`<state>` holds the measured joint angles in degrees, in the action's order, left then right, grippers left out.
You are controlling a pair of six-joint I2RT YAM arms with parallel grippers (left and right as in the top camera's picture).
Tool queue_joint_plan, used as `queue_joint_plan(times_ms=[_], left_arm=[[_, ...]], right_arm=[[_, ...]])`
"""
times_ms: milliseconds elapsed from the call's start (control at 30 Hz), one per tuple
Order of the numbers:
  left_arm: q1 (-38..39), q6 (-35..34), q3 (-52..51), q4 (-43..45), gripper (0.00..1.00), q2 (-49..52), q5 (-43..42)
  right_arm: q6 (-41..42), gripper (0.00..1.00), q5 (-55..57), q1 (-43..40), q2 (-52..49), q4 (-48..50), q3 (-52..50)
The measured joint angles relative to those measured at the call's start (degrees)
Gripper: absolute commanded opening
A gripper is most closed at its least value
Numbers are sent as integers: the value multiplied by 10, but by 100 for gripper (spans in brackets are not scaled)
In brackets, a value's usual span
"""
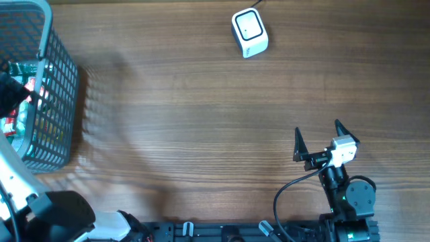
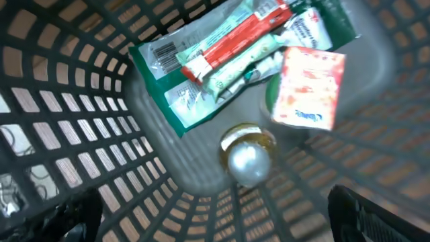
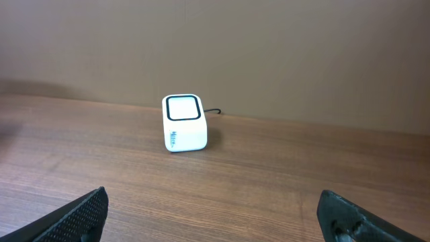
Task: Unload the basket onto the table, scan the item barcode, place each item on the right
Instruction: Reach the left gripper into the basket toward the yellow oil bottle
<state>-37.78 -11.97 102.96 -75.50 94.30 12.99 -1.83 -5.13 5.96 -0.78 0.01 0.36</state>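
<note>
The items to scan lie at the bottom of the basket [image 2: 67, 107], which stands at the left side of the table [image 1: 188, 114]. A green packet [image 2: 201, 74] lies flat with its barcode [image 2: 164, 55] facing up at one end, an orange box [image 2: 309, 91] leans over its other end, and a jar [image 2: 248, 161] with a shiny lid stands just beside them. None is held. The left gripper [image 2: 218, 222] hangs in the basket's mouth, looking straight down at them, its jaws spread wide and empty, a fingertip at either lower corner of the wrist view. That stance suits a top-down pick, and the wide spread is likely meant to straddle whichever item is chosen. The packet looks the easiest choice, since its code already shows. But it lies flat on the floor and the sloping mesh walls leave little room, so the fingers may scrape the basket or nudge the jar. The scanner [image 1: 249, 32] sits well apart, at the far side of the table, its window tilted up toward the robot so a code can be shown to it from above. The right gripper [image 1: 317, 128] sits low near the front right, also wide open and holding nothing, pointed at the scanner, probably parked out of the way. I judge the task barely begun: picking an item is the step in hand.
</note>
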Motion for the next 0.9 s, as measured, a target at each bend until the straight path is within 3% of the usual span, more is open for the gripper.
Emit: queue_joint_plan(times_ms=[367, 633, 800, 900], left_arm=[[-31, 9, -4, 38, 99, 52, -46], [-31, 88, -4, 57, 100, 91, -72], [-31, 119, -5, 55, 96, 112, -106], [-31, 137, -19, 64, 88, 117, -121]], right_arm=[[0, 99, 0, 0, 0, 0, 0], [0, 100, 0, 0, 0, 0, 0], [0, 100, 0, 0, 0, 0, 0], [0, 100, 0, 0, 0, 0, 0]])
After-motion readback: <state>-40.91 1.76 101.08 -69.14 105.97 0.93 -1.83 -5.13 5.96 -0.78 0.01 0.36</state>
